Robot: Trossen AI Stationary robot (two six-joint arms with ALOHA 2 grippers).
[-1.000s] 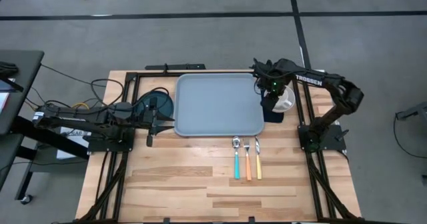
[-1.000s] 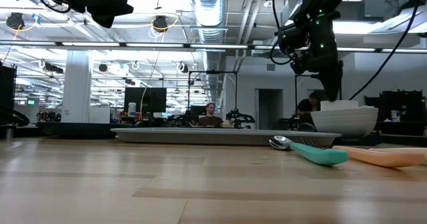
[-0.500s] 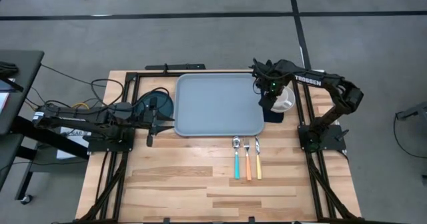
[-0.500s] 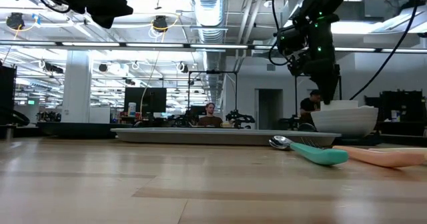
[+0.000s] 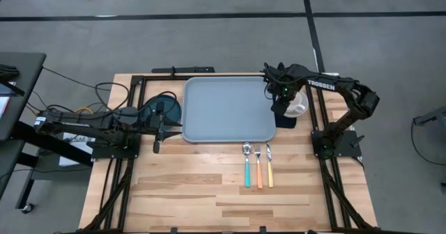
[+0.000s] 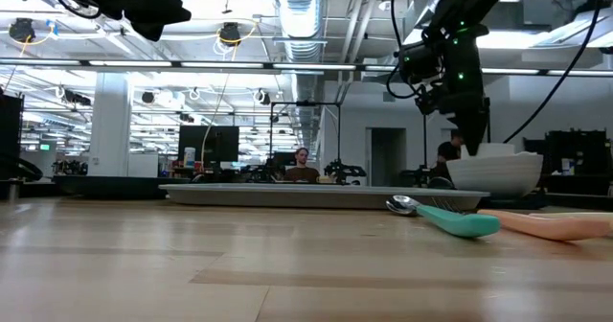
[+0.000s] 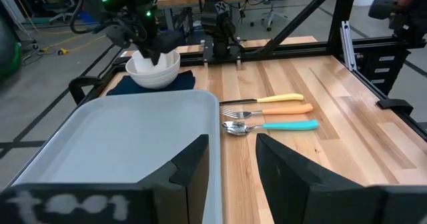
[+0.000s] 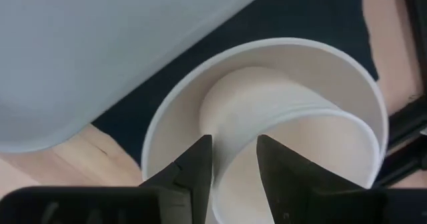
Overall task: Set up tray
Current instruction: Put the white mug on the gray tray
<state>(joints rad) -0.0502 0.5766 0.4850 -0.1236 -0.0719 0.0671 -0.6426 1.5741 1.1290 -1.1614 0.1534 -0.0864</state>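
Judged from left to right, barely begun. At the left edge of the pale wooden table, a round dark teal plate, partly covered by the left arm and not yet on anything but the wood. Just past it, the left gripper waiting at the tray's left rim, fingers part open with nothing between them. In the far middle of the table, the large light blue-grey rectangular plastic tray, lying flat and completely bare. Near of its right half, close to the rim, three pieces of cutlery side by side on the wood: a teal-handled spoon, an orange-handled fork, a yellow-handled knife, all untouched. Just right of the tray, a small dark navy napkin with a white round bowl on it, and the right gripper lowered onto the rim of a white cup inside the bowl. Probably the first item about to go across; plate, bowl, napkin and cutlery all left to place. Cannot tell whether that gripper pinches the cup's wall or merely straddles it. Also unclear: how much of the napkin lies hidden beneath.
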